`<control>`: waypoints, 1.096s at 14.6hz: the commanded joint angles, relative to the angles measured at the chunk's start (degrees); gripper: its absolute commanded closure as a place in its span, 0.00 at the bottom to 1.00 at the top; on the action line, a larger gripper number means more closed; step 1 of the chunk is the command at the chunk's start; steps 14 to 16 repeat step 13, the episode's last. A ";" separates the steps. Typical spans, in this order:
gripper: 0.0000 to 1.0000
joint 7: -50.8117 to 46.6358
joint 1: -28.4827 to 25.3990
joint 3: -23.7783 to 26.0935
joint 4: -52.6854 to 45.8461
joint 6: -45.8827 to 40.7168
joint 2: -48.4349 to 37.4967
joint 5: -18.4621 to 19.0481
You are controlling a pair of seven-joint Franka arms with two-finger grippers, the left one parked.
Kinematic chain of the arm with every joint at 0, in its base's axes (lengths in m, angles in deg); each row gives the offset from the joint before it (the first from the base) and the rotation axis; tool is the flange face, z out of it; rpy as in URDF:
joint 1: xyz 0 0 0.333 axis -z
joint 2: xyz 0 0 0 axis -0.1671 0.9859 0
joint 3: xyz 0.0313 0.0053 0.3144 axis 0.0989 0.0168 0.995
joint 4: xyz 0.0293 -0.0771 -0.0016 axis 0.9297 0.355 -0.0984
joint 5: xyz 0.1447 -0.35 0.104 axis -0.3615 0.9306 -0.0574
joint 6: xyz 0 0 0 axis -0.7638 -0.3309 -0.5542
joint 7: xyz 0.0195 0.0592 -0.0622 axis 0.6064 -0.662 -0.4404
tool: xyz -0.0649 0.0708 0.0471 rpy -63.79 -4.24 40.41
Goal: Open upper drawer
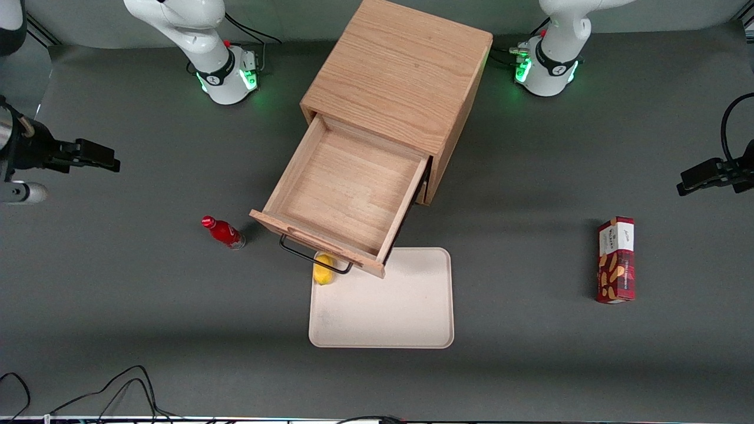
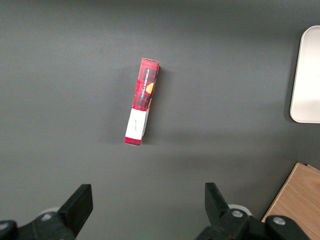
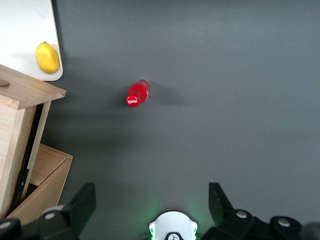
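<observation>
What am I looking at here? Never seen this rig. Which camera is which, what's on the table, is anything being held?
Two white Franka arms stand at a grey table. One picture looks down from the front; the other two come from cameras on each arm's wrist.

In the middle sits an oak cabinet with its upper drawer pulled far out, showing a bare tray. Under the drawer front lies a cream tray with a lemon at its corner. A red bottle stands beside the drawer, and a red snack box lies toward the parked arm's end.

The working gripper hangs open above the table near the bottle, away from the drawer, holding nothing.
</observation>
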 commanded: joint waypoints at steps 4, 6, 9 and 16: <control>0.00 10.47 5.22 0.60 15.27 5.45 -11.83 -2.06; 0.00 11.55 2.54 -1.24 15.19 5.44 -11.74 -2.68; 0.00 11.55 -8.38 -11.97 14.75 5.44 -11.39 -2.07; 0.00 10.32 -9.35 -12.59 14.75 5.36 -11.39 -2.07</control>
